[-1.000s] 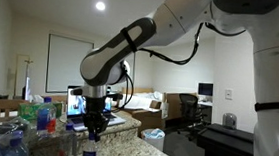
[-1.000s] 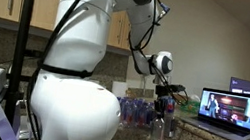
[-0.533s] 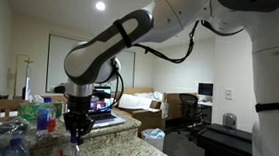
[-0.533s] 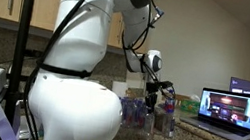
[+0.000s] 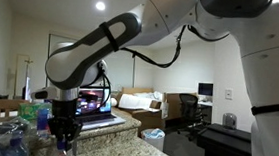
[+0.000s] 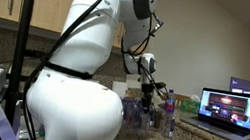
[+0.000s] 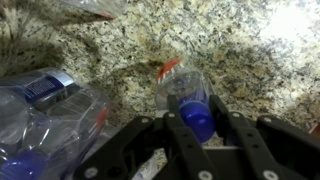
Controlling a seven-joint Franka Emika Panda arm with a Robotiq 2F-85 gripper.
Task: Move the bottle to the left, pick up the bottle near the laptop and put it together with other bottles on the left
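In an exterior view the claw (image 5: 65, 134) hangs low at the lower left of the frame, pointing straight down at the granite tabletop (image 5: 124, 149). The bottle (image 5: 65, 148) under it is only dimly visible. The other bottles (image 5: 4, 141) lie just beside it toward the frame's left edge, a placement that suits setting this one down among them. In an exterior view the claw (image 6: 152, 91) sits near frame centre above the cluster of other bottles (image 6: 131, 112), well apart from the laptop (image 6: 230, 107) glowing at the right. In the wrist view the fingers (image 7: 172, 118) are pressed onto the blue cap (image 7: 198, 118), pinching the bottle (image 7: 180, 88) at its top so its clear body hangs below. Whether its base touches the tabletop (image 7: 250, 50) cannot be told. The other bottles (image 7: 50, 100) crowd the left of the frame. Gripping from above probably keeps the fingers clear of those neighbours on release.
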